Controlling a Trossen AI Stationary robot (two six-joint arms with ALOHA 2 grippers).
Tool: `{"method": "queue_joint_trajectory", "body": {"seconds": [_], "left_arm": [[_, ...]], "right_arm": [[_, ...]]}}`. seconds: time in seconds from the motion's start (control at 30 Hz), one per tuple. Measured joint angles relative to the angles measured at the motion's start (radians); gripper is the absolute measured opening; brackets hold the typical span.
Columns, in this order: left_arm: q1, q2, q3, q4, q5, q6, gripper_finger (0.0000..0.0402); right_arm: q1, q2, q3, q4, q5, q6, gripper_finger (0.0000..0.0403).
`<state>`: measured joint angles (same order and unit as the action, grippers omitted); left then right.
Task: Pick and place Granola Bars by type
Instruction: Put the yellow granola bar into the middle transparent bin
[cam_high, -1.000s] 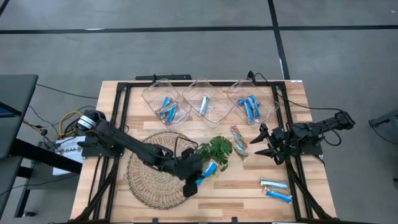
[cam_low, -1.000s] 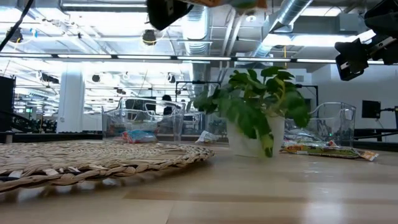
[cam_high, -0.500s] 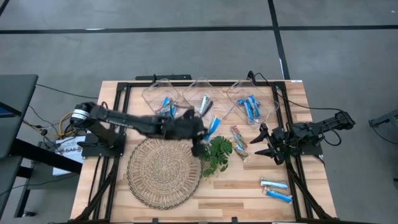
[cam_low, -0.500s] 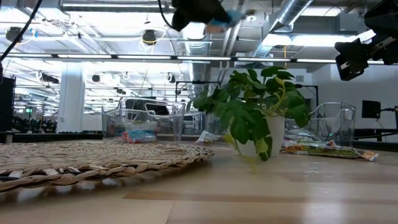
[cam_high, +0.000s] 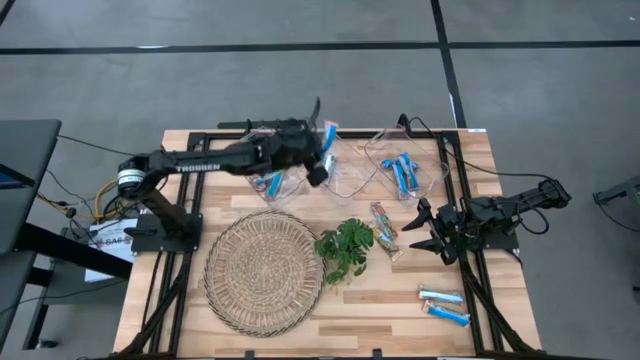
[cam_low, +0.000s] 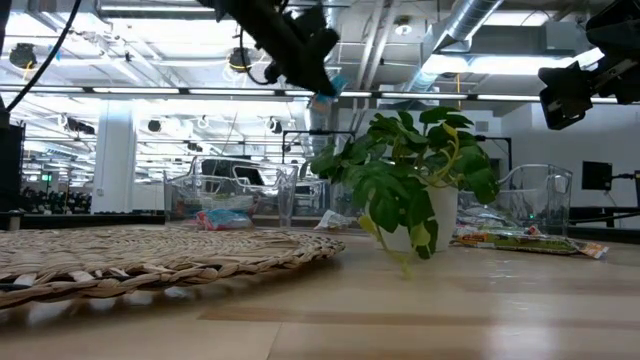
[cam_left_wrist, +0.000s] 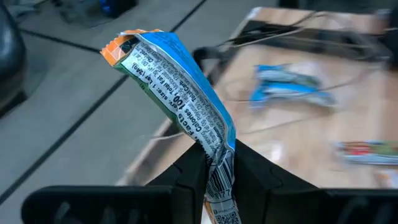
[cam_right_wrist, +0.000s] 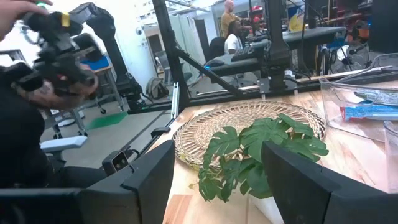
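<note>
Granola Bars lie in several groups on the wooden worktop (cam_high: 400, 310). Nearest the front edge, at the right, 2 blue and white bars (cam_high: 443, 305) lie side by side, touching no container. Next back, a round woven mat (cam_high: 264, 270) occupies the left half, with nothing on it. Just beside its right edge stands a small leafy plant (cam_high: 345, 247) in a white pot. Right of the plant, 1 multicoloured bar (cam_high: 383, 223) lies flat on the wood; a second may lie against it, but this cannot be confirmed.

The right pincer (cam_high: 423, 230) hangs near that bar, above the worktop's right side, its fingers spread apart and holding nothing; the right wrist view looks between them at the plant and mat.

At the back, 3 clear plastic trays stand in a row. The left tray (cam_high: 262, 170) holds a few bars, blue mixed with reddish; the count is unclear because the arm covers part of it. The middle tray (cam_high: 345, 175) holds 1 bar. The right tray (cam_high: 432, 166) holds about 3 blue and white bars (cam_high: 402, 172).

The left pincer (cam_high: 322, 150) is raised over the row of trays, about the middle one, its fingers clamped on 1 blue and white bar (cam_left_wrist: 180, 93), which stands up out of the grip with an orange end topmost.
</note>
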<state>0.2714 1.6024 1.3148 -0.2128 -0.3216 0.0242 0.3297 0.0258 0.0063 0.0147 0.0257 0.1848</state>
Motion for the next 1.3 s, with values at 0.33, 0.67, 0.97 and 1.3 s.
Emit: {"method": "queue_joint_trajectory", "body": {"seconds": [0.33, 0.67, 0.97, 1.3], "left_arm": [[0.122, 0.003, -0.01, 0.024, 0.043, 0.082, 0.0059], [0.128, 0.154, 0.009, 0.142, 0.133, 0.157, 0.0059], [0.132, 0.299, 0.141, -0.018, 0.217, 0.136, 0.0059], [0.131, 0.315, 0.183, -0.109, 0.297, 0.139, 0.0102]], "right_arm": [[0.0, 0.0, 0.0, 0.0, 0.0, 0.0, 0.0232], [0.0, 0.0, 0.0, 0.0, -0.001, 0.0, 0.0232], [0.0, 0.0, 0.0, 0.0, 0.0, 0.0, 0.0232], [0.0, 0.0, 0.0, 0.0, 0.0, 0.0, 0.0232]]}}
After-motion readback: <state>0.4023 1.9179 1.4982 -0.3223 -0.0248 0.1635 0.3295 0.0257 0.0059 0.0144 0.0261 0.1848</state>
